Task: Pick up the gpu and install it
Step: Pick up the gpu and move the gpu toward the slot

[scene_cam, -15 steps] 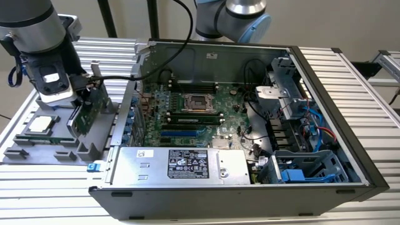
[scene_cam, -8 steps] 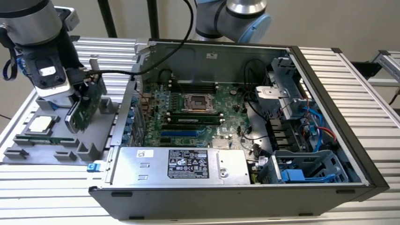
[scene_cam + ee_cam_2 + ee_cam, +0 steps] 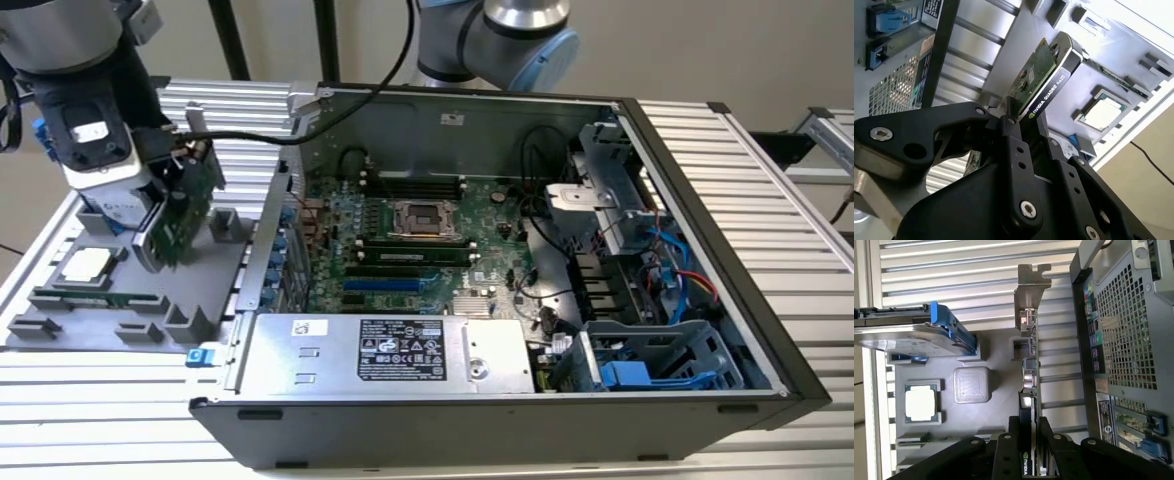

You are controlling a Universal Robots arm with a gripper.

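The gpu (image 3: 183, 210) is a green card with a silver end bracket (image 3: 1030, 284) and a black cooler (image 3: 1054, 85). It hangs tilted over the grey parts tray (image 3: 134, 320) at the exterior view's left, just outside the open computer case (image 3: 694, 250). My gripper (image 3: 160, 222) is shut on the gpu, one black finger on each face of the card, as both wrist views show (image 3: 1029, 440) (image 3: 1024, 132). In the first wrist view the card is edge-on, with the bracket end farthest from the fingers (image 3: 1045, 437).
On the tray lie a processor (image 3: 87, 264), a narrow memory stick (image 3: 80, 297) and a hard drive with blue rails (image 3: 919, 332). Inside the case are the motherboard with a blue slot (image 3: 387, 283), the power supply (image 3: 400, 352) and a drive cage (image 3: 654, 360). The case wall (image 3: 267, 240) stands between tray and motherboard.
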